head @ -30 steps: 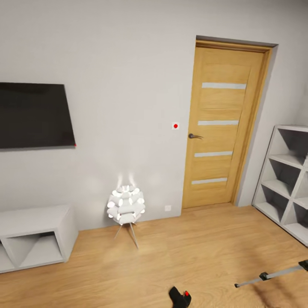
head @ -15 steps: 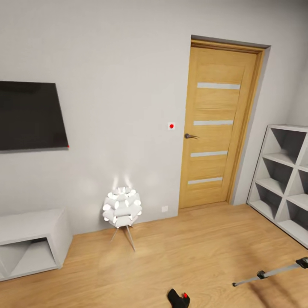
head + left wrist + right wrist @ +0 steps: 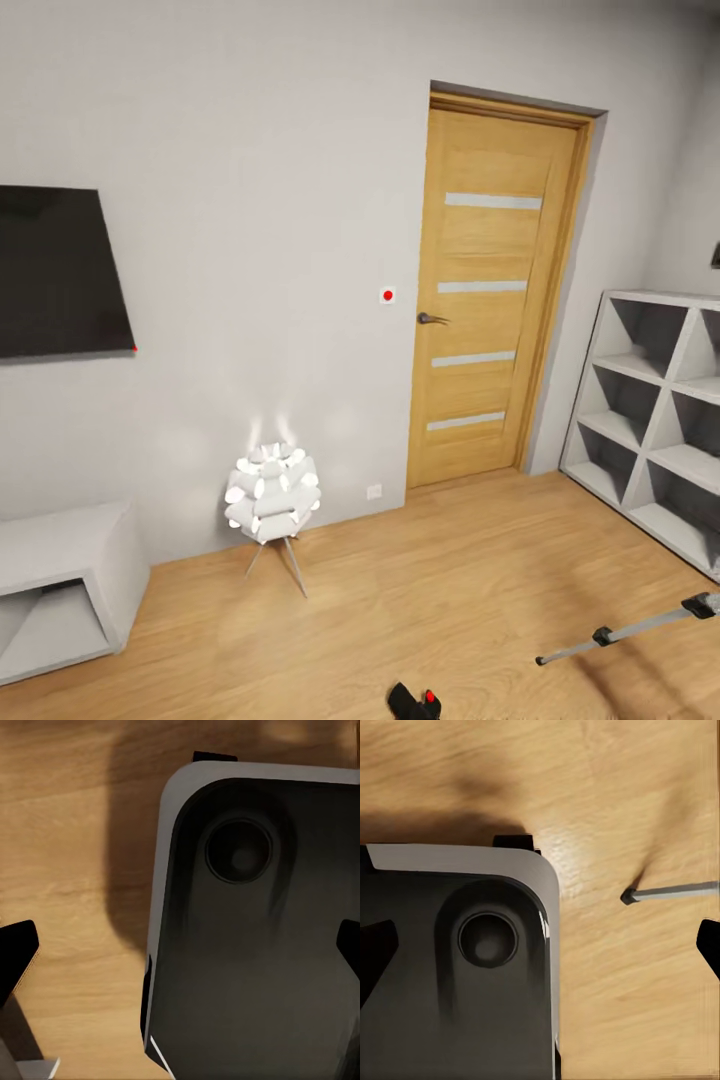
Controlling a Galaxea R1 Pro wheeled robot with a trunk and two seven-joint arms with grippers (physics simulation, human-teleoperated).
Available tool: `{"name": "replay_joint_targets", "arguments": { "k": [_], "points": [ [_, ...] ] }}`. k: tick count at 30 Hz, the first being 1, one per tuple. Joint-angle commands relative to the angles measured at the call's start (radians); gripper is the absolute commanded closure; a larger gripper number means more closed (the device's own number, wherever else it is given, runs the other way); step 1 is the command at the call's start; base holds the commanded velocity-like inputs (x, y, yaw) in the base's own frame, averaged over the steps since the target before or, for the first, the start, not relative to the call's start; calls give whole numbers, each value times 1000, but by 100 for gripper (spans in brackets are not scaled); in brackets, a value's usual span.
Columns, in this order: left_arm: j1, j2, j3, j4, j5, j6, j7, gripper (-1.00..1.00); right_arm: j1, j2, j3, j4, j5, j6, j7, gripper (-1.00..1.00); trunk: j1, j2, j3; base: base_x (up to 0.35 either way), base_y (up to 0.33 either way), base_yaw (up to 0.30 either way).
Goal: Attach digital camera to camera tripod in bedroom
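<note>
The digital camera (image 3: pixel 415 703), small and black with a red button, lies on the wooden floor at the bottom edge of the head view, partly cut off. One silver tripod leg (image 3: pixel 620 632) with black joints slants low over the floor at the lower right; the rest of the camera tripod is out of frame. That leg's black foot (image 3: pixel 628 898) also appears in the right wrist view. My left gripper (image 3: pixel 180 952) is open above the floor and my own dark base (image 3: pixel 255 945). My right gripper (image 3: pixel 540 949) is open too, holding nothing.
The bedroom has an oak door (image 3: pixel 490 290) with frosted strips, shut, in the pale grey wall. Grey cube shelving (image 3: pixel 650 420) stands at the right. A lit white floor lamp (image 3: pixel 272 495), a wall television (image 3: pixel 55 270) and a low white cabinet (image 3: pixel 60 580) are at the left.
The head view has swung to the right, so the door, lamp and television sit further left in the picture. The digital camera and tripod leg lie as before.
</note>
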Motion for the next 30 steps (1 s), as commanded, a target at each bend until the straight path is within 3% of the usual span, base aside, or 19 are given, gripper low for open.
{"name": "replay_joint_targets", "arguments": {
  "k": [1, 9, 30],
  "points": [
    [0, 0, 7, -2, 1, 1, 0, -100, 0, 0, -1, 0, 0, -3, 1, -100, 0, 0, -1, 5, 5, -271],
    [0, 0, 6, -2, 1, 1, 0, -100, 0, 1, -1, 0, -1, -2, 1, -100, 0, 0, -1, 2, 2, -225],
    [0, 0, 6, -2, 1, -1, 0, -100, 0, 3, -5, -1, -2, 0, 2, -100, 0, 0, -1, 74, -30, -17]
  ]
}}
